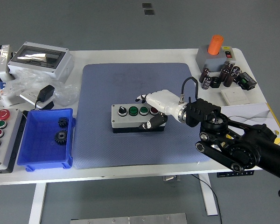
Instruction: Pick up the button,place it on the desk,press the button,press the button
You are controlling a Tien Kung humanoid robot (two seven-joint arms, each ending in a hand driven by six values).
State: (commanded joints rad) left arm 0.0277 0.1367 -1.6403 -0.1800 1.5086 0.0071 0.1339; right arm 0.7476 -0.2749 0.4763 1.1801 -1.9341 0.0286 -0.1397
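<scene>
A grey button box [129, 117] with a black selector, two green buttons and a red one lies flat on the blue mat [130, 79], at its middle. My right hand [150, 112], white with a black arm behind it, wraps the box's right end. Its fingers [143, 98] curl over the back edge and the thumb [148, 124] lies along the front face. The red button is partly hidden under the palm. My left arm is out of view.
A blue bin [25, 149] with two black gears stands at the left, beside a panel of coloured buttons [0, 133]. A grey enclosure [39, 58] and cables lie at the back left. A grey box with an orange cap [214, 53] and several capacitors [224, 74] sit at the back right.
</scene>
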